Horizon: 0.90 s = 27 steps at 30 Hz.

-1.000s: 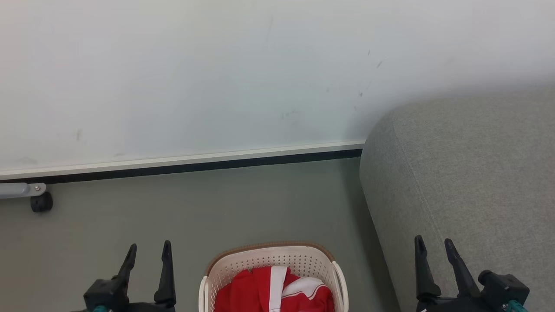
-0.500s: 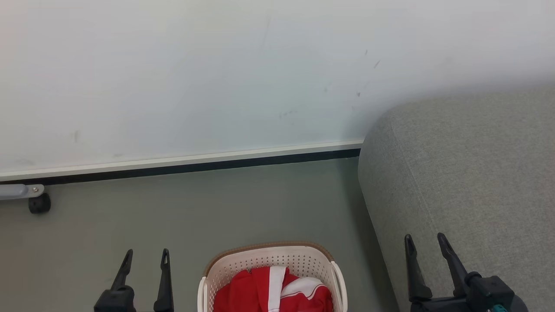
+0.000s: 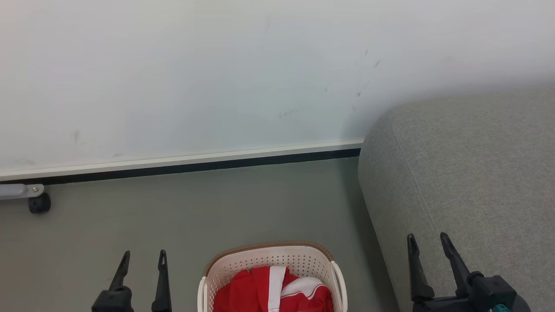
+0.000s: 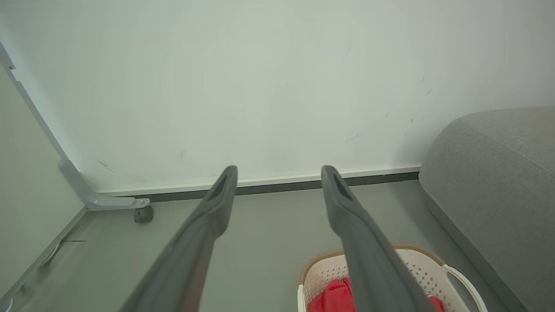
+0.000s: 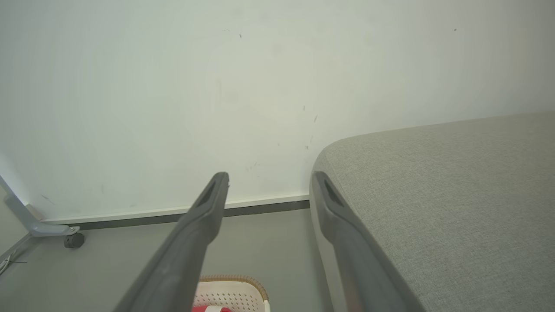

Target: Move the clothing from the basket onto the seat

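Left of the basket (image 3: 269,248), the left gripper (image 3: 144,252) has shifted slightly, fingers apart and empty like the right gripper (image 3: 427,236) opposite, so the clothing (image 3: 260,290), seemingly undisturbed, awaits grasping.

Even, soft light; faint shadow beside seat (image 3: 468,173); wrist views perhaps edge-warped.

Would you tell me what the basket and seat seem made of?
The basket looks like matte cream plastic, given its moulded perforated wall, with a brown woven-look rim. The seat appears upholstered in grey fabric, showing a fine weave.
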Motion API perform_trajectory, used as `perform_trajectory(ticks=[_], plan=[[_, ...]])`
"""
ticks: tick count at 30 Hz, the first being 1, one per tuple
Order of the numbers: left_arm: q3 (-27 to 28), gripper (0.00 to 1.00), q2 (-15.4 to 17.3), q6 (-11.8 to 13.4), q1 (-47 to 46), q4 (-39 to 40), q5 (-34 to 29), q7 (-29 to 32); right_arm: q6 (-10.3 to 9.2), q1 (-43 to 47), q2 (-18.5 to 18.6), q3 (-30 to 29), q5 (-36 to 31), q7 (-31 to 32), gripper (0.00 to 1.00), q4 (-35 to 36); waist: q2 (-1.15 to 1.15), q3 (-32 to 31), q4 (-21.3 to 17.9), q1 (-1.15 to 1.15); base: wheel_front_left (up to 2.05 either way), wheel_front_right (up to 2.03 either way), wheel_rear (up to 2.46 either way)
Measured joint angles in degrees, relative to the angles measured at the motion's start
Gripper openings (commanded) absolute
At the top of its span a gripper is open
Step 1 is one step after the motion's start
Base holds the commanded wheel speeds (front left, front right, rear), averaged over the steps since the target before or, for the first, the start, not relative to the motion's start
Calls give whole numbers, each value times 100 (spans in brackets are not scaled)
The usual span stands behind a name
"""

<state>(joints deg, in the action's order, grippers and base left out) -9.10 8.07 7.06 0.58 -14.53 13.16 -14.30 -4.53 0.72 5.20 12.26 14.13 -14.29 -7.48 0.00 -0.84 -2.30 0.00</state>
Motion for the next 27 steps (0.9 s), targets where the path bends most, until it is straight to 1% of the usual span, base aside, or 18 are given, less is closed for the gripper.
perform_trajectory(ticks=[10, 14, 21, 25, 27], plan=[[33, 100, -24, -10, 0, -15, -23, 0, 9, 11, -11, -47, -4, 0, 100, -7, 0, 18, 9, 0, 0, 0, 0], [35, 100, -30, -52, -1, -8, -62, 0, 10, 61, -16, -68, -5, -1, 100, 27, 0, 74, 22, 0, 0, 0, 0], [46, 100, -40, -59, -9, 57, -75, 0, 25, 96, -37, -107, -40, -1, 100, 170, 0, 278, 38, 0, 0, 0, 0], [4, 100, -37, -155, -31, 99, -167, 0, 24, 92, -45, -140, -63, -1, 100, 296, 0, 470, 41, 0, 0, 0, 0], [-19, 100, -35, -159, -46, 104, -202, -1, 24, 83, -48, -147, -76, -1, 100, 337, 0, 527, 40, 0, 0, 0, 0]])
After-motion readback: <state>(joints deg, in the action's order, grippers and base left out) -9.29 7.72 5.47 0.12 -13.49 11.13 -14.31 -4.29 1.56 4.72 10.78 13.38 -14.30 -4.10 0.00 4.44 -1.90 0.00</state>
